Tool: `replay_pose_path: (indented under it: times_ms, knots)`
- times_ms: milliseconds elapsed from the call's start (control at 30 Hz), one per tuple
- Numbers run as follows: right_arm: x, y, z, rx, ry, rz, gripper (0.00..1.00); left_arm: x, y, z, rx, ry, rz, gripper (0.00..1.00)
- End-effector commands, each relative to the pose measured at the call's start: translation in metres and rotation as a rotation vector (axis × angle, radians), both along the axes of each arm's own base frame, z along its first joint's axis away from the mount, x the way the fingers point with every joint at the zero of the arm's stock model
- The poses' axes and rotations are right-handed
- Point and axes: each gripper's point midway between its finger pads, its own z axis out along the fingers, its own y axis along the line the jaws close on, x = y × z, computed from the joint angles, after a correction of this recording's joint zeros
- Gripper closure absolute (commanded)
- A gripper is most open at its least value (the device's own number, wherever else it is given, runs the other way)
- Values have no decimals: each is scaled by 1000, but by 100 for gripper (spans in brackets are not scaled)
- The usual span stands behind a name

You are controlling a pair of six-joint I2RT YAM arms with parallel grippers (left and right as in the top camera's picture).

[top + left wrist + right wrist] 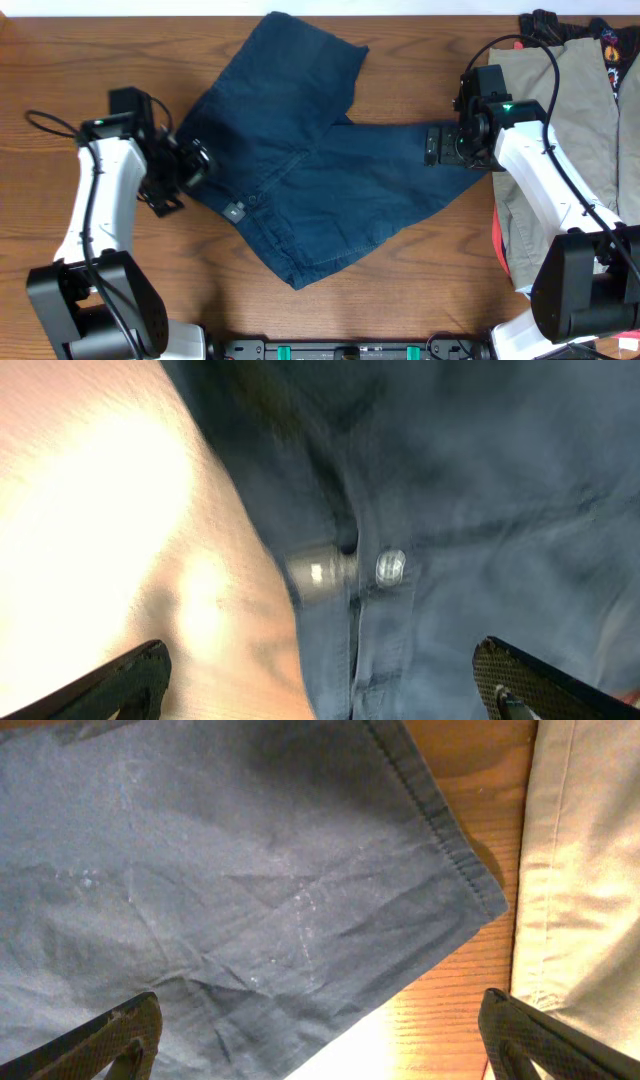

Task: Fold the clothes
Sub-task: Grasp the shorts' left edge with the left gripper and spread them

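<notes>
Left gripper (pixel 192 175) is spread wide open with nothing pinched. Its wrist cam only catches the two fingertips (pixel 125 678) poking in at the bottom corners, the rest of them is cut off. It sits at the left edge of the navy shorts (pixel 300 170), around the waistband. That view is really blurry and the table (pixel 90 510) is blown out by glare. You can just make out a small button (pixel 390 567) and some shiny metal bit (pixel 318 570) just beside it, no idea what that one is. Can't tell if the fingers actually touch the cloth either.

Right gripper (pixel 436 146) is open too, nothing in it, over the hem of the right leg. Its wrist cam is way sharper: the stitched hem corner lies flat on the wood, fingertips again only at the bottom corners. Khaki garment (pixel 585 110) lies just beside that hem with a strip of bare table between, and from overhead the right arm covers part of it. Black garment (pixel 560 22) with red print is partly covered by the khaki one.

Shorts are spread out mid-table, one leg pointing up, one to the right.
</notes>
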Motion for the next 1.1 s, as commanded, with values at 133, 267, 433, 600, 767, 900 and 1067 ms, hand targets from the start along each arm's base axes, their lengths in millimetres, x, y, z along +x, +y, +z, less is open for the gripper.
replay_pose_path:
  times_ms: [133, 267, 433, 600, 767, 900, 1067]
  knots:
    - [0, -4, -2, 5, 5, -14, 1, -45, -57, -43, -57, 156, -45, 2]
    - [0, -4, -2, 5, 5, -14, 1, -58, -82, -76, -50, 159, -24, 2]
    - [0, -4, -2, 5, 5, -14, 1, -70, -109, -103, -52, 123, -55, 4]
    - [0, -4, -2, 5, 5, -14, 1, -70, -114, -114, -12, 78, -75, 55]
    - [0, -4, -2, 4, 5, -14, 1, -55, -73, -118, 145, 37, -8, 94]
    - [0, -4, -2, 4, 5, -14, 1, -23, -33, -105, 182, -32, 68, 94]
    - [1, -1, -2, 29, 4, -33, 1, 29, 20, -68, 177, -170, 174, 94]
